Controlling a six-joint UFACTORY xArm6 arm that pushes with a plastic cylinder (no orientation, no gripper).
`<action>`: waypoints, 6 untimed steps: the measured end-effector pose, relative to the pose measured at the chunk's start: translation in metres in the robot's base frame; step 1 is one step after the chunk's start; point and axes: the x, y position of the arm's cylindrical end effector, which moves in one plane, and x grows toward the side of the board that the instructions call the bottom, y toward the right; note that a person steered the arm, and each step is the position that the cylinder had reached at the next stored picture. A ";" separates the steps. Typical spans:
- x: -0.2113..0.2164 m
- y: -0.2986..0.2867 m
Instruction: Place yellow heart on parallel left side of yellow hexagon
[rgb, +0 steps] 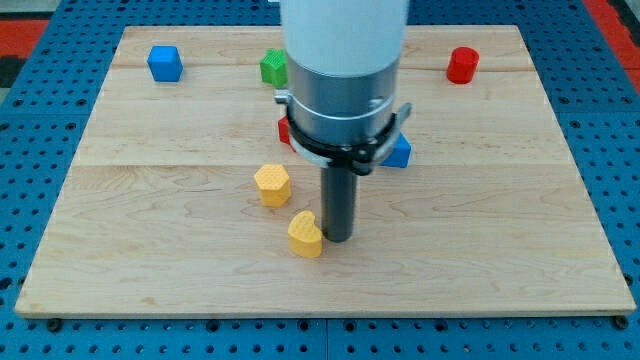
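Observation:
The yellow heart (305, 235) lies on the wooden board (150, 200), below the middle. The yellow hexagon (272, 185) sits up and to the left of it, a short gap apart. My tip (337, 238) is right next to the heart's right side, touching or nearly touching it. The arm's white and grey body rises above it and hides part of the board's middle.
A blue cube (164, 63) sits at the top left and a green block (273, 67) at the top middle. A red cylinder (462, 65) is at the top right. A blue block (400, 152) and a red block (284, 131) peek out from behind the arm.

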 end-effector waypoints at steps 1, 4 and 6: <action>0.002 -0.046; 0.043 -0.081; -0.074 -0.160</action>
